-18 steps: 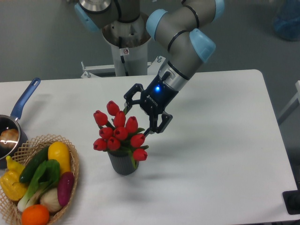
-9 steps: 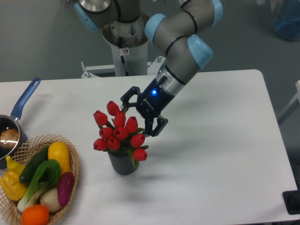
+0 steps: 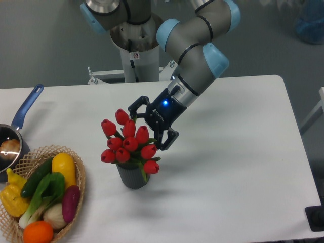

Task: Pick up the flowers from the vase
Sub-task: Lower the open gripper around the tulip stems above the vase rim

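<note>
**Open gripper at the upper right edge of the tulip bunch**

Jaws spread apart, holding nothing: the gripper [image 3: 148,127] sits at the upper right edge of the flowers [image 3: 129,143], its 2 dark fingers [image 3: 169,140] straddling the buds on that side; whether a finger touches a bud cannot be told. All positions below are given relative to the vase [image 3: 132,176].

1. White table [image 3: 238,167]: carries the vase, which stands left of the table's centre.
2. Robot arm [image 3: 195,48]: grey links with pale blue joint covers, reaching down from above and to the right of the vase; a blue light glows on the wrist.
3. Wicker basket [image 3: 80,188]: to the left of the vase, near the front corner, filled with coloured vegetables.
4. Steel pot [image 3: 12,139] with a blue handle: further left and behind the basket, cut by the edge of the view.
5. Flowers: red tulip buds with green leaves, stems seated in the vase, the bunch wider than the vase mouth.
6. Vase: small, dark grey, ribbed, upright.
</note>
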